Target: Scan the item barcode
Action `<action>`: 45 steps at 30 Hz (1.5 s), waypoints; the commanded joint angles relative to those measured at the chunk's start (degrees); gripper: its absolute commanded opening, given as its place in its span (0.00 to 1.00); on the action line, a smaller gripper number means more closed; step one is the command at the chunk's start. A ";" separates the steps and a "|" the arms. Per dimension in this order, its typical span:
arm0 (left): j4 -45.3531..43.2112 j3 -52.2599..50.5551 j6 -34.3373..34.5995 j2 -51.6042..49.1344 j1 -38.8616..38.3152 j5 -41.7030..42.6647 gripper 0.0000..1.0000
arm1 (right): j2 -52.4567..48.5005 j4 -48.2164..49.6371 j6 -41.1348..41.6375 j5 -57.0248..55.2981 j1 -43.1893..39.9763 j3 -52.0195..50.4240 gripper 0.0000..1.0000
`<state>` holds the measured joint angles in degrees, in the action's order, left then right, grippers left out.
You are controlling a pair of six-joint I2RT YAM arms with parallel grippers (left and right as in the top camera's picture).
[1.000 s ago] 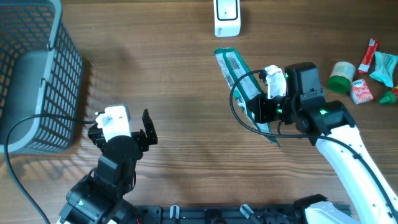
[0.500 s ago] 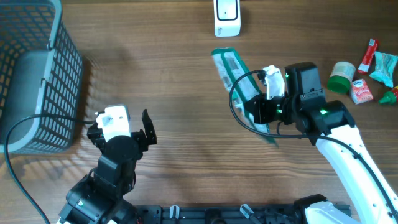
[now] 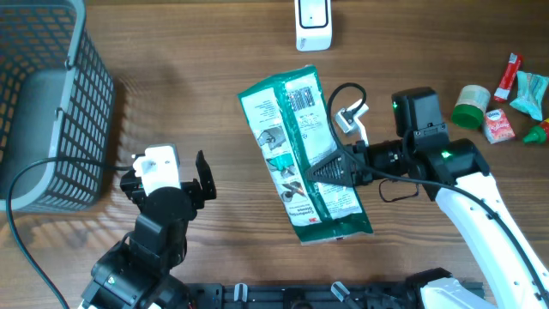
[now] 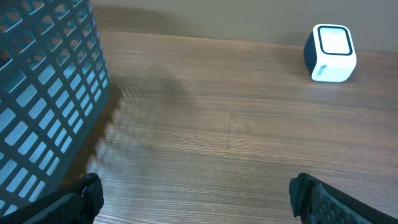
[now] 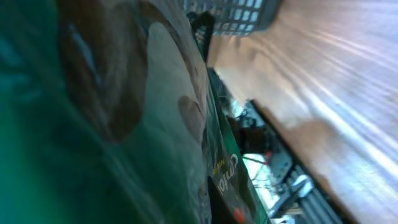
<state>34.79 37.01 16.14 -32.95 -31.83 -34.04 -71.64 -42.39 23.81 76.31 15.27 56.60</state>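
A green bag [image 3: 300,154] hangs over the middle of the table, its printed back facing up. Its barcode [image 3: 301,99] sits near the far end, a short way from the white scanner [image 3: 313,24] at the table's far edge. My right gripper [image 3: 330,170] is shut on the bag's middle seam. In the right wrist view the bag [image 5: 124,124] fills the left side and hides the fingers. My left gripper [image 3: 202,176] hovers open and holds nothing. In its wrist view the left gripper [image 4: 196,199] faces bare wood, with the scanner [image 4: 331,45] far ahead.
A dark mesh basket [image 3: 43,103] stands at the far left, close on the left gripper's left side as the basket [image 4: 43,93] in the wrist view. A green-lidded jar [image 3: 470,106] and small packets [image 3: 497,126] lie at the far right.
The right wrist has rolled, turning the bag from edge-on to flat with the barcode side up. The bag now spreads further left. The left arm has not moved.
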 commanded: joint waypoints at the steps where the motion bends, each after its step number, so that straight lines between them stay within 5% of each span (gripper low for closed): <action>1: 0.02 -0.26 -0.94 0.22 -0.26 -0.98 1.00 | 0.76 0.87 3.15 4.76 0.07 0.07 0.04; 9: 0.02 -0.26 -0.94 0.22 -0.26 -0.98 1.00 | 0.76 2.36 2.86 3.50 0.09 0.07 0.04; 12: 0.02 -0.26 -0.94 0.22 -0.26 -0.98 1.00 | 0.76 2.47 -7.85 -21.68 0.09 0.07 0.04; 16: 0.02 -0.26 -0.94 0.22 -0.26 -0.98 1.00 | 0.66 2.95 -10.78 -59.82 0.09 0.04 0.04; 20: 0.02 -0.26 -0.94 0.22 -0.26 -0.98 1.00 | 0.00 5.27 -23.56 -67.76 0.09 0.04 0.04; 26: 0.02 -0.26 -0.94 0.22 -0.26 -0.98 1.00 | -3.50 9.57 -25.16 -80.00 0.09 0.04 0.04; 37: 0.02 -0.26 -0.94 0.22 -0.26 -0.98 1.00 | -26.03 52.15 -43.19 -94.42 0.09 0.04 0.04; 45: 0.02 -0.26 -0.94 0.22 -0.26 -0.98 1.00 | -43.91 83.71 -56.68 -94.57 -0.59 1.88 0.04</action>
<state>35.00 37.01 16.12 -32.99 -31.83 -34.11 -107.79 36.97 -25.52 -16.64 15.27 56.51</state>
